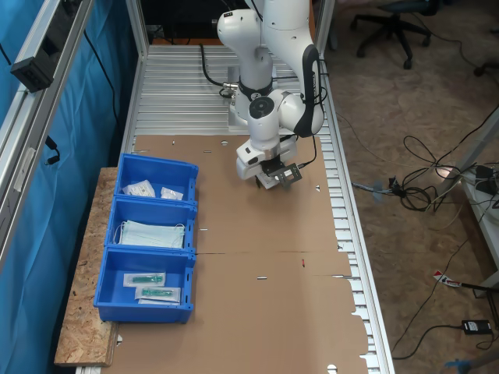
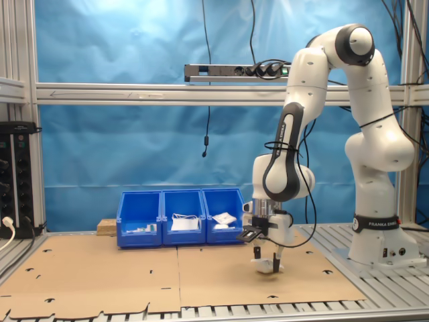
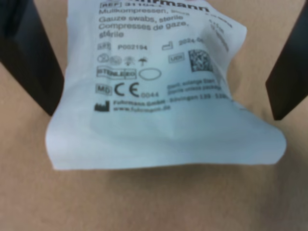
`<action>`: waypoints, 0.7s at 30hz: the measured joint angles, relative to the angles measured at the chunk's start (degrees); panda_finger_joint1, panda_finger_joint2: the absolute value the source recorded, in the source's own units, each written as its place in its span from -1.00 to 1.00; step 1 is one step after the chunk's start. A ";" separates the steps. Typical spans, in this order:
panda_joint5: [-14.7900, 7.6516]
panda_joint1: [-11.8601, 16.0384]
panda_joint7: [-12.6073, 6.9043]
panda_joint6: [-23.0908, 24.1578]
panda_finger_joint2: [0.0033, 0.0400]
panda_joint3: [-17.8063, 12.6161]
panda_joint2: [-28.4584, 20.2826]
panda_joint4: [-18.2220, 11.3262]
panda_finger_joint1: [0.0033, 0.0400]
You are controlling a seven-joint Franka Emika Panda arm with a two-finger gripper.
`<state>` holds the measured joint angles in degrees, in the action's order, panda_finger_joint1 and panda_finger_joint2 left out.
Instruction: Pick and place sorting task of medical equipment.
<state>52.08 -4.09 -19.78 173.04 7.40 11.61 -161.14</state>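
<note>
Counter (image 1: 257, 312): a metal-slatted bench covered by a sheet of brown cardboard, with a blue backdrop behind it in the second exterior view.
Arm (image 2: 362, 134): a white Franka arm, its base at the counter's far end in the first exterior view, bent over so the wrist points down at the cardboard.
Blue bins (image 1: 152, 238): three in a row along the counter's edge at the first exterior view's left, partly resting on a chipboard slab (image 1: 82, 327). The far bin holds small whitish packets, the middle one light-blue face masks (image 1: 152, 234), the near one clear sleeves with green items (image 1: 148, 279).
Fingers (image 3: 288, 67): two dark fingers stand apart, one on each side of the packet, low over the cardboard; in the wrist view I cannot tell for sure whether they press on it. The gripper (image 2: 268, 258) shows in the second exterior view just above the cardboard.
Packet (image 3: 159, 91): the medical equipment, a flat, crinkled whitish pouch with black print, sits between the fingers, near the counter's middle, well apart from the bins. In the second exterior view it shows as a pale shape (image 2: 268, 267) at the fingertips, on or just above the cardboard.
</note>
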 joint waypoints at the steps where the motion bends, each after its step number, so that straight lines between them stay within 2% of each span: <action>1: 0.00 0.00 0.00 0.00 1.00 0.00 0.05 0.00 1.00; 21: 0.00 0.00 0.00 0.00 1.00 0.00 0.44 0.00 1.00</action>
<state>52.08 -4.09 -19.78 173.04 7.40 12.05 -161.14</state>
